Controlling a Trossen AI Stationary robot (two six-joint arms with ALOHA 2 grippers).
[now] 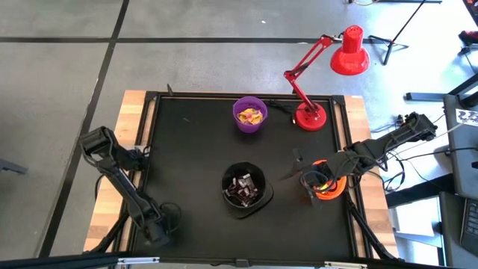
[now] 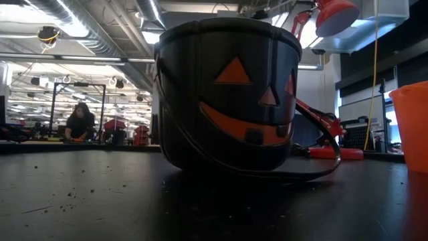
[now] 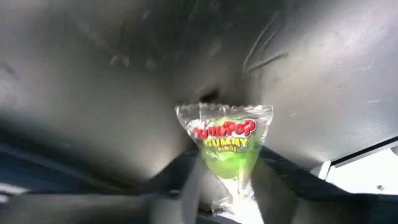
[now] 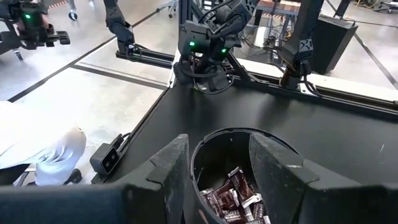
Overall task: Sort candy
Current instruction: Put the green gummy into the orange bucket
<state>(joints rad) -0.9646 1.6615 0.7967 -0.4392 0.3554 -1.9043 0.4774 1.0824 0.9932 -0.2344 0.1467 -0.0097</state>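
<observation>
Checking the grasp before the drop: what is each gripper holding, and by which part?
The left gripper pinches a green gummy candy by its wrapper's lower end. The right gripper, open, holds nothing.

The dark, jointed left arm rises from its base about midway along the counter's left side and folds back at the elbow, beside the counter's left edge. Its two-finger left gripper is pinched on a clear-wrapped green gummy candy (the fingers show only as blurred dark shapes). The dark right arm stretches in from the right side, its right gripper spread apart and holding nothing.
</observation>
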